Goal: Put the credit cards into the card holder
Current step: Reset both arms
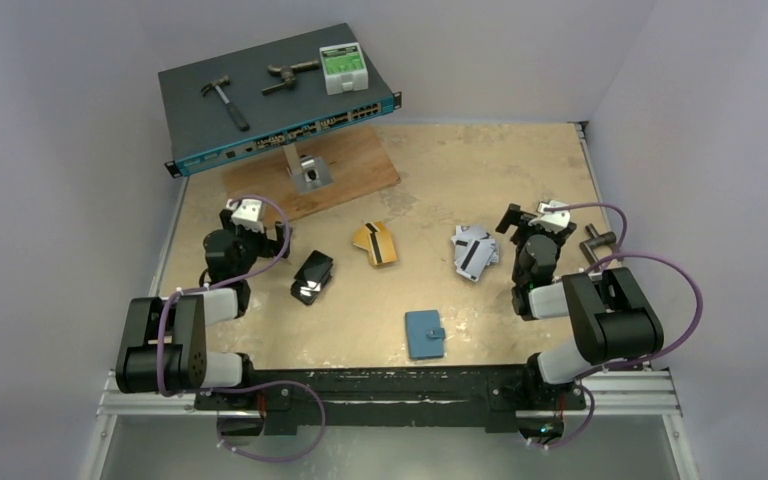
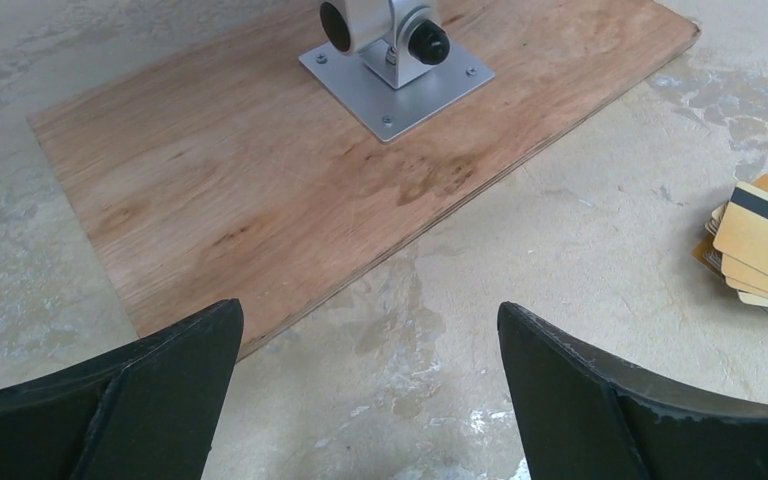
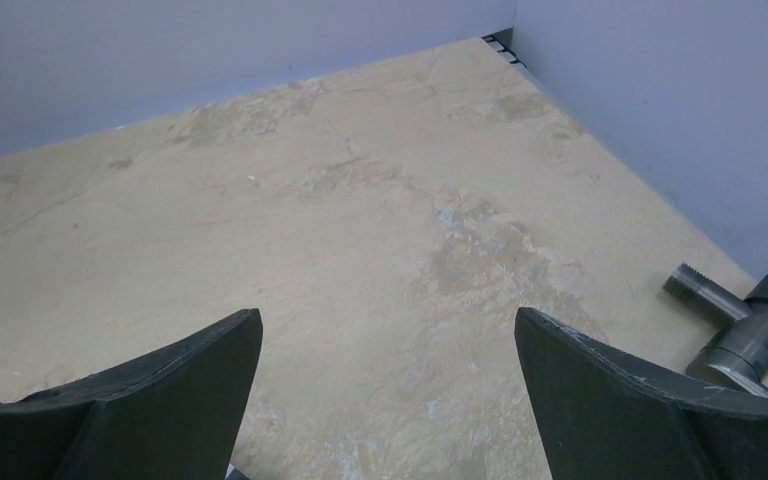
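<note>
Three small piles of thin plastic credit cards lie on the tan, mottled table [image 1: 520, 170], well apart from one another. The black pile [image 1: 312, 277] lies nearest my left arm. The gold-orange pile [image 1: 375, 243] with dark stripes lies at centre, fanned. The silver-grey pile [image 1: 474, 251] with a dark stripe lies toward my right arm.

The small teal-blue folding card holder [image 1: 424, 333] lies flat and closed near the front edge, between my two arms. Its silver snap is on its right edge. It touches none of the piles.

My left gripper [image 2: 370, 330] has its black fingers spread wide with nothing between them. It sits above bare table beside the near edge of a flat brown plywood board [image 2: 260, 190]. A square silver metal base plate [image 2: 395, 85] carrying a post is screwed to that board. The gold-orange pile shows at the right edge of the left wrist view, clear of the fingers.

My right gripper [image 3: 388, 335] is likewise spread wide and holds nothing. It faces bare table toward the far right corner. A dark grey threaded pipe fitting [image 3: 750, 325] lies to its right, near the wall.

At the far left a dark blue-grey network switch [image 1: 280, 100] is raised on the post. On top of it rest a small hammer [image 1: 225, 100], a dark metal tool [image 1: 288, 77] and a white box with a green face [image 1: 343, 68].
</note>
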